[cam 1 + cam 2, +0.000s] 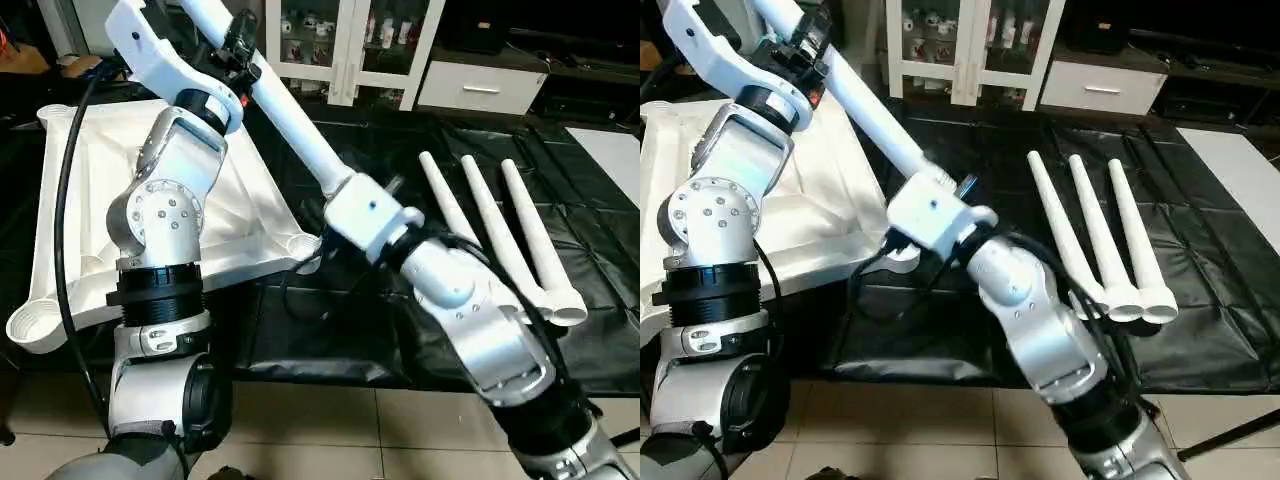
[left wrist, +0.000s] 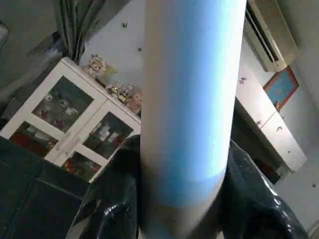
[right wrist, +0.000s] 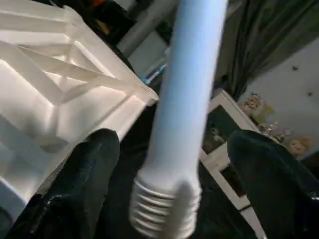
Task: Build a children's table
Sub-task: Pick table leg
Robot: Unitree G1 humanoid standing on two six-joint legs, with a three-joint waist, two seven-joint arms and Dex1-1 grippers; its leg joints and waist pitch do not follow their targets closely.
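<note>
Closest in, two silver forearms (image 1: pixel 165 215), crossing over the work. Grips one leg (image 1: pixel 300 125) high on its shaft with the left gripper (image 1: pixel 240 45), fingers closed on the tube. Holds the right gripper (image 3: pixel 172 149) spread wide round the threaded end (image 3: pixel 164 209), both fingers apart from it, touching nothing. Slants the leg down toward a corner socket (image 1: pixel 303 243) of the table top (image 1: pixel 90 170), lying ribs-up at the left edge of the black sheet (image 1: pixel 420 160); three more legs (image 1: pixel 480 225) side by side nearer the right edge. Probably handing the leg over to the right gripper. Stand the leg upright over the socket first, seat the thread squarely, then turn gently; back off if crooked, or risk cross-threading.
</note>
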